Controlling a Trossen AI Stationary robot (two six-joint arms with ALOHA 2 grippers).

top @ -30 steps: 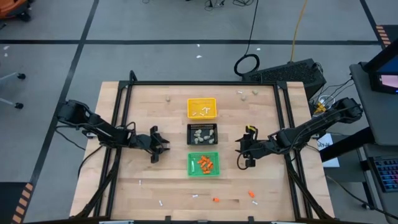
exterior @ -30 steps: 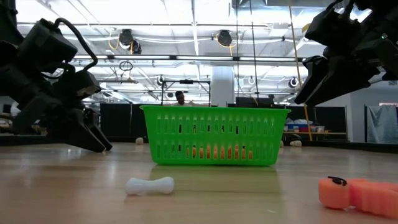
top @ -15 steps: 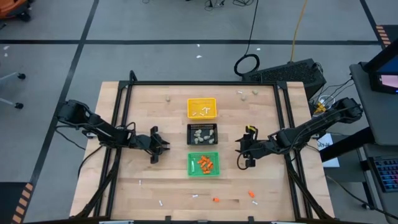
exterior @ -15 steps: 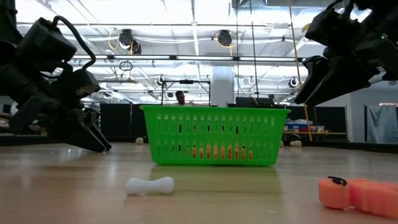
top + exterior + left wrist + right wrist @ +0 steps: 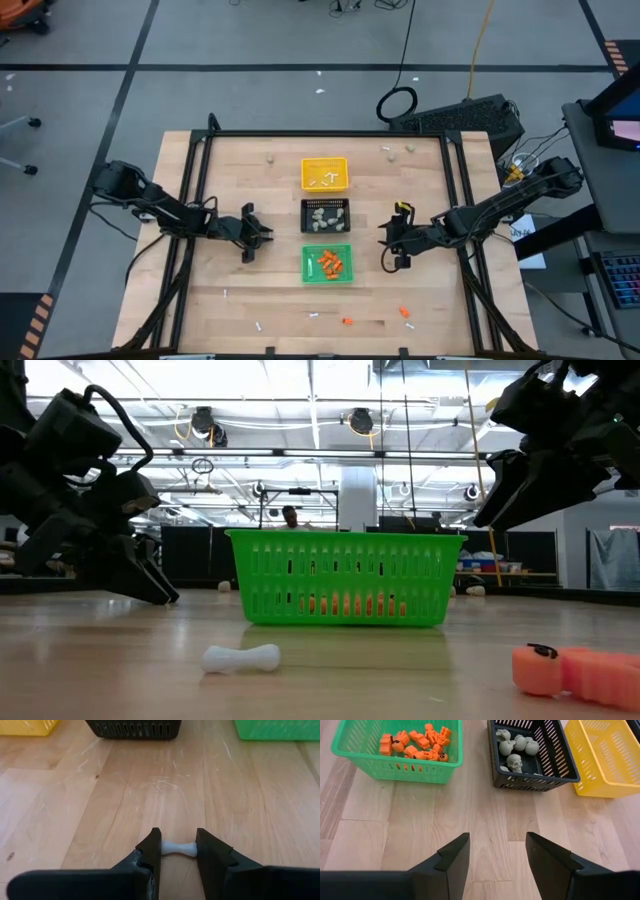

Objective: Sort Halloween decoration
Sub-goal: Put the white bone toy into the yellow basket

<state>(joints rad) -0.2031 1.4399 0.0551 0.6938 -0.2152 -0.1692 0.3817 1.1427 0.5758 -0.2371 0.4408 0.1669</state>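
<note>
My left gripper (image 5: 256,240) is low over the table, left of the black tray (image 5: 326,215), shut on a small white bone-shaped stick (image 5: 178,848). My right gripper (image 5: 388,245) hovers open to the right of the trays, nothing between its fingers (image 5: 497,845). The yellow tray (image 5: 325,173) holds white sticks, the black tray holds beige-grey skulls (image 5: 514,762), and the green tray (image 5: 327,263) holds orange bits (image 5: 415,744). My left gripper has the white stick endwise between its two fingers, one fingertip (image 5: 154,845) at each knobbed end (image 5: 166,846). The fingers slant down from the table's left side. The stick spans the gap, low at the table top; whether it is lifted cannot be told.
Loose pieces lie on the table: white sticks (image 5: 258,327) (image 5: 314,315) and orange bits (image 5: 347,321) (image 5: 405,312) near the front edge, beige lumps (image 5: 269,157) (image 5: 410,149) at the far edge. A black frame (image 5: 320,133) borders the table.
</note>
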